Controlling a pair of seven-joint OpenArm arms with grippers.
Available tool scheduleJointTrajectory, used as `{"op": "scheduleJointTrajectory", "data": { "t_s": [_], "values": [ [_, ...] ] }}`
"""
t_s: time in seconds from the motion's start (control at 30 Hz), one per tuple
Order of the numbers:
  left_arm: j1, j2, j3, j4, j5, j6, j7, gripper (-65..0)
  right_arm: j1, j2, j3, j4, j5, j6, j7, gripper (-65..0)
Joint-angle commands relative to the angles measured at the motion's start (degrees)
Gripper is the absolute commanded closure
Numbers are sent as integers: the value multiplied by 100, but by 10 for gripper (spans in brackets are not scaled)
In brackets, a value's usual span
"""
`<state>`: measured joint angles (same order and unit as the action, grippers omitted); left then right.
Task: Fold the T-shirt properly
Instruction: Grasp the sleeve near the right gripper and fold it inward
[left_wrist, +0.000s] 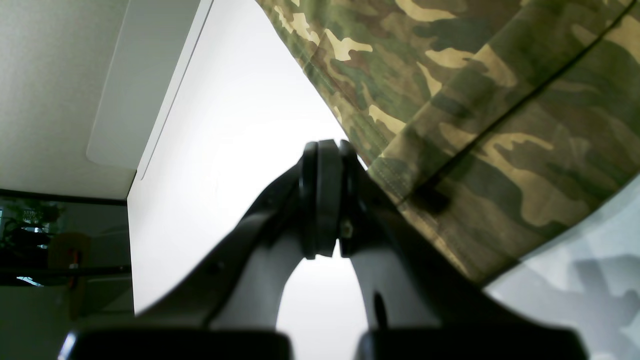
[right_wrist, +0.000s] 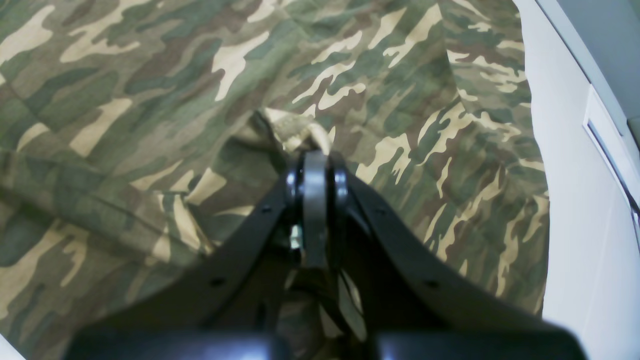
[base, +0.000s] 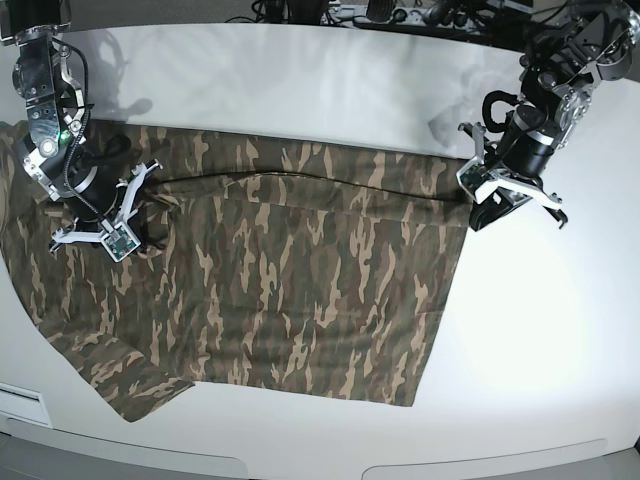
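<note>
The T-shirt (base: 270, 270) lies spread across the left and middle of the base view on the white table (base: 330, 90), with one long fold already showing along its upper edge; the sleeve at lower left and the body are not yet folded in, so I judge the job barely begun. My right gripper (right_wrist: 315, 155), at the upper left, has its jaws pressed together on a bunched ridge of cloth. My left gripper (left_wrist: 327, 150), at the upper right, is shut and holds no cloth.

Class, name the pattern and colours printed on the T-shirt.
The T-shirt has a camouflage print of olive green, brown and tan, clearest in the right wrist view.
</note>
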<state>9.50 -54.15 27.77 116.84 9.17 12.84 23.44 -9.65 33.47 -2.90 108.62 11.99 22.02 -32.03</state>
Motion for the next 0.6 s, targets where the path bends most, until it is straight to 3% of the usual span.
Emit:
{"op": "scheduleJointTrajectory", "data": {
  "t_s": [0.0,0.17,0.2,0.3,0.37,0.47,0.57],
  "values": [
    [-66,-94,-46,92,61,70,-98,0,96,98,52,70,2,-63,120,0],
    [-66,-94,-46,92,61,70,-98,0,94,98,52,70,175,96,118,-1],
    [-66,-94,-46,92,61,68,-98,0,94,98,48,70,236,146,116,-54],
    [-63,-94,-46,131,61,70,-96,0,94,101,-15,59,317,203,116,-290],
    [-66,-94,-46,146,61,70,-101,0,96,103,-39,59,273,173,116,-361],
    [-66,-94,-46,166,61,70,-98,0,133,103,-39,59,-173,-264,118,-362],
    [-66,-94,-46,166,59,70,-109,0,308,101,-37,61,-728,-1357,-33,-361]
  ]
}}
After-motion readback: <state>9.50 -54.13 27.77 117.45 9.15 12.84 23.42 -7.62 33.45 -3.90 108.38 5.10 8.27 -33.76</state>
